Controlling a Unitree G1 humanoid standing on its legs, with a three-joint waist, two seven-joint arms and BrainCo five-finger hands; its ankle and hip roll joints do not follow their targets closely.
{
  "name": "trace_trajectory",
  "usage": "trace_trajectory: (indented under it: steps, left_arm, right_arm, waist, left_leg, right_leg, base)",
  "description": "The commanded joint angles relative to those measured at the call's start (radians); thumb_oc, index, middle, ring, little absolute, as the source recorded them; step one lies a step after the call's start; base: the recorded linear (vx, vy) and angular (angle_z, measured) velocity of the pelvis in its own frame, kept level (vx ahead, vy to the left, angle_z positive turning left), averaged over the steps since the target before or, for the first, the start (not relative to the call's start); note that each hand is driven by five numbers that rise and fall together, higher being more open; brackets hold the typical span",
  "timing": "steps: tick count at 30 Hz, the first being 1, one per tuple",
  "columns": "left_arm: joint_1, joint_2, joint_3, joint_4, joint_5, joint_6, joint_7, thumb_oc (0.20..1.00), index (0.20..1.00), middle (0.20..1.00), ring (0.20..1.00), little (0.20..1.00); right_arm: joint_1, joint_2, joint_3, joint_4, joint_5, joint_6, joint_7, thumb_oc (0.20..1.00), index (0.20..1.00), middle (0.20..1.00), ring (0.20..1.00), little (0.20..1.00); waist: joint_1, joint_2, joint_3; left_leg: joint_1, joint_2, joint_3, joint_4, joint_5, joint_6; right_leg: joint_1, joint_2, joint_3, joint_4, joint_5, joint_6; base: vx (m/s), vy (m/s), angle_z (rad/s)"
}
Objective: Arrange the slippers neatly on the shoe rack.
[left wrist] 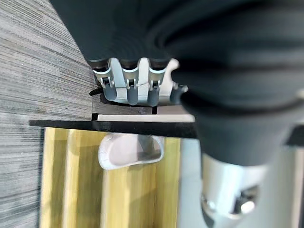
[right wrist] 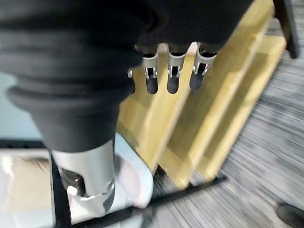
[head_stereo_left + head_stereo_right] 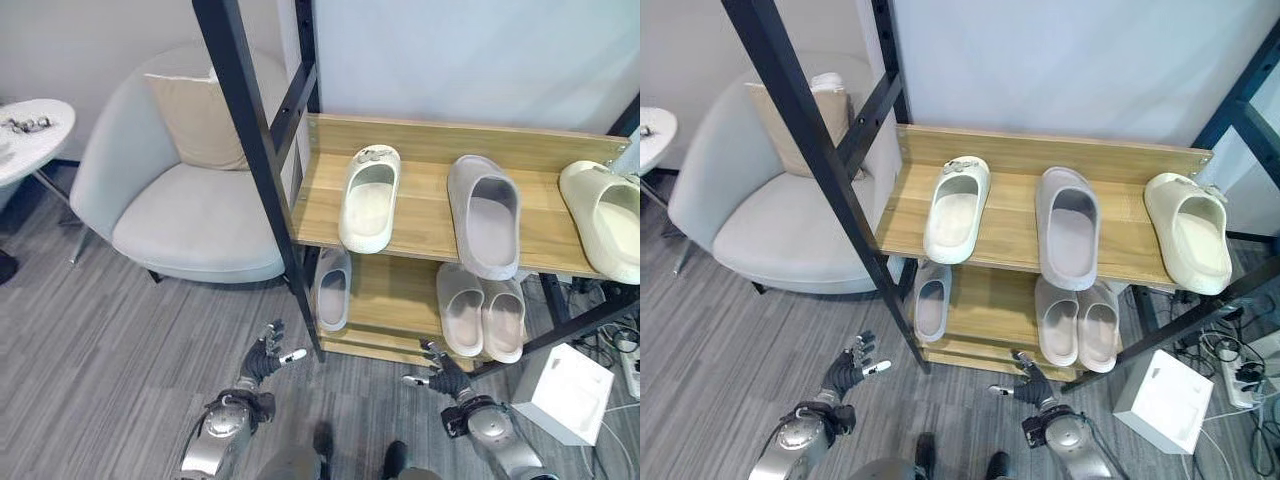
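Pale wood boards on a black metal frame make up the shoe rack [image 3: 430, 215], and we find six slippers already on it. On the upper shelf [image 3: 420, 190] a cream slipper [image 3: 369, 198] lies at 9 o'clock, a grey slipper [image 3: 484, 215] at the centre and a second cream slipper [image 3: 608, 218] at 3 o'clock, its heel overhanging the front edge. All three sit heel-out but stand apart from their mates — we judge the cream pair split so, and not yet neat. On the lower shelf [image 3: 390, 295] a single grey slipper [image 3: 332, 288] sits at 9 o'clock against the upright, while a grey pair [image 3: 480, 312] lies side by side, touching, toward 3 o'clock.

Neither hand holds anything. The left hand [image 3: 266, 358] hangs low at 7 o'clock over the floor, fingers relaxed and spread; the right hand [image 3: 441, 376] hangs at 5 o'clock just before the rack's base, fingers likewise loose and straight. We judge both to be on the move, placed low to reach the lower shelf.

The floor [image 3: 100, 350] is grey striped carpet. A light grey armchair [image 3: 180, 215] with a beige cushion [image 3: 200, 120] stands at 10 o'clock beside the rack, a small white round table [image 3: 35, 135] beyond it, and a white box [image 3: 565, 393] with cabling on the floor at 4 o'clock.
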Motion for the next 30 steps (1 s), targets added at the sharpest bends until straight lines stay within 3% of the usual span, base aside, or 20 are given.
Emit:
trace_trajectory:
  steps: [1, 3, 5, 7, 8, 9, 10, 13, 16, 20, 24, 30]
  left_arm:
    - [-0.033, 0.012, 0.0, -0.031, -0.008, -0.046, -0.005, 1.0, 1.0, 1.0, 1.0, 1.0]
    - [-0.041, 0.028, 0.0, -0.029, -0.005, -0.042, -0.009, 1.0, 1.0, 1.0, 1.0, 1.0]
    - [-0.047, 0.034, 0.003, -0.02, -0.005, -0.043, -0.011, 1.0, 1.0, 1.0, 1.0, 1.0]
    - [-0.047, 0.036, 0.008, -0.016, -0.008, -0.045, -0.013, 1.0, 1.0, 1.0, 1.0, 1.0]
    - [-0.052, 0.039, 0.009, -0.016, -0.01, -0.047, -0.012, 1.0, 1.0, 1.0, 1.0, 1.0]
    - [-0.046, 0.04, 0.018, -0.02, -0.012, -0.044, -0.002, 1.0, 1.0, 1.0, 1.0, 1.0]
    - [-0.045, 0.043, 0.023, -0.02, -0.014, -0.046, -0.008, 1.0, 1.0, 1.0, 1.0, 1.0]
    - [-0.05, 0.036, 0.021, -0.001, -0.007, -0.042, -0.003, 1.0, 1.0, 1.0, 1.0, 1.0]
    - [-0.059, 0.014, 0.011, 0.017, -0.005, -0.045, -0.006, 1.0, 1.0, 1.0, 1.0, 1.0]
    - [-0.075, -0.008, -0.009, 0.02, -0.026, -0.043, -0.002, 1.0, 1.0, 1.0, 1.0, 1.0]
    - [-0.072, -0.019, -0.024, 0.041, -0.015, -0.031, -0.006, 1.0, 1.0, 1.0, 1.0, 1.0]
    - [-0.07, -0.006, -0.032, 0.067, -0.003, -0.028, -0.013, 1.0, 1.0, 1.0, 1.0, 1.0]
  right_arm:
    - [-0.024, 0.008, 0.012, -0.03, -0.023, -0.03, -0.006, 1.0, 1.0, 1.0, 1.0, 1.0]
    - [-0.029, 0.018, 0.015, -0.025, -0.023, -0.027, 0.0, 1.0, 1.0, 1.0, 1.0, 1.0]
    - [-0.027, 0.031, 0.016, -0.027, -0.022, -0.027, 0.005, 1.0, 1.0, 1.0, 1.0, 1.0]
    - [-0.023, 0.038, 0.015, -0.029, -0.022, -0.03, 0.006, 1.0, 1.0, 1.0, 1.0, 1.0]
    - [-0.025, 0.043, 0.012, -0.029, -0.019, -0.029, 0.007, 1.0, 1.0, 1.0, 1.0, 1.0]
    - [-0.03, 0.043, 0.019, -0.03, -0.028, -0.019, 0.007, 1.0, 1.0, 1.0, 1.0, 1.0]
    - [-0.029, 0.038, 0.019, -0.029, -0.033, -0.017, 0.008, 1.0, 1.0, 1.0, 1.0, 1.0]
    - [-0.03, 0.042, 0.026, -0.027, -0.03, -0.016, 0.009, 1.0, 1.0, 1.0, 1.0, 1.0]
    - [-0.011, 0.025, 0.019, -0.042, -0.01, -0.028, 0.02, 1.0, 1.0, 1.0, 1.0, 1.0]
    - [-0.011, 0.006, 0.008, -0.034, 0.005, -0.029, 0.007, 1.0, 1.0, 1.0, 1.0, 1.0]
    - [-0.01, 0.001, 0.003, -0.035, -0.004, -0.028, 0.002, 1.0, 1.0, 1.0, 1.0, 1.0]
    - [-0.013, 0.017, 0.015, -0.057, -0.023, -0.022, 0.0, 1.0, 1.0, 1.0, 1.0, 1.0]
  waist:
    - [-0.004, -0.016, 0.002]
    - [-0.007, -0.014, 0.011]
    - [-0.007, -0.015, 0.011]
    - [0.0, -0.003, 0.0]
    - [0.007, 0.003, -0.016]
    - [0.03, 0.004, -0.028]
    - [0.042, -0.007, -0.033]
    - [0.037, -0.025, -0.031]
    - [0.014, -0.035, -0.03]
    - [-0.006, -0.041, -0.015]
    - [-0.018, -0.032, -0.022]
    - [-0.021, -0.036, -0.042]
  left_leg:
    - [0.07, 0.003, 0.007, -0.024, -0.122, -0.007]
    - [0.076, 0.01, 0.017, -0.019, -0.125, 0.003]
    - [0.088, 0.011, 0.012, -0.02, -0.132, 0.01]
    - [0.101, 0.022, 0.014, -0.037, -0.138, 0.017]
    - [0.107, 0.03, 0.022, -0.053, -0.142, 0.019]
    - [0.117, 0.047, 0.047, -0.053, -0.146, 0.017]
    - [0.119, 0.05, 0.06, -0.051, -0.151, 0.009]
    - [0.121, 0.071, 0.068, -0.051, -0.138, -0.017]
    - [0.119, 0.103, 0.04, -0.042, -0.128, -0.047]
    - [0.058, 0.099, -0.007, 0.026, -0.107, -0.062]
    - [0.067, 0.091, -0.029, -0.053, -0.088, -0.059]
    - [0.101, 0.075, -0.009, -0.053, -0.122, -0.039]
  right_leg:
    - [-0.026, -0.004, -0.042, 0.209, -0.196, 0.052]
    - [-0.077, -0.039, -0.036, 0.339, -0.2, 0.086]
    - [-0.067, -0.059, -0.009, 0.348, -0.189, 0.085]
    - [-0.032, -0.099, -0.026, 0.309, -0.17, 0.071]
    - [0.004, -0.126, -0.033, 0.22, -0.126, 0.07]
    - [0.018, -0.151, -0.044, 0.082, -0.03, 0.09]
    - [0.04, -0.144, -0.061, 0.02, -0.036, 0.103]
    - [0.037, -0.121, -0.03, 0.011, -0.042, 0.108]
    - [0.065, -0.075, -0.022, -0.014, -0.09, 0.084]
    - [0.082, -0.061, -0.046, -0.014, -0.134, 0.056]
    - [0.087, -0.05, -0.07, -0.014, -0.134, 0.056]
    - [0.102, -0.064, -0.054, -0.009, -0.122, 0.067]
  base:
    - [-0.04, 0.073, -0.27]
    - [-0.03, 0.063, -0.37]
    - [0.03, -0.023, -0.32]
    - [0.06, -0.116, -0.07]
    - [0.08, -0.383, -0.01]
    - [0.09, -0.471, -0.05]
    - [0.07, -0.49, -0.54]
    - [0.04, -0.297, -0.5]
    - [0.05, -0.373, 0.55]
    - [-0.02, -0.122, 0.06]
    - [0.03, 0.051, 0.36]
    - [0.08, 0.072, 0.08]
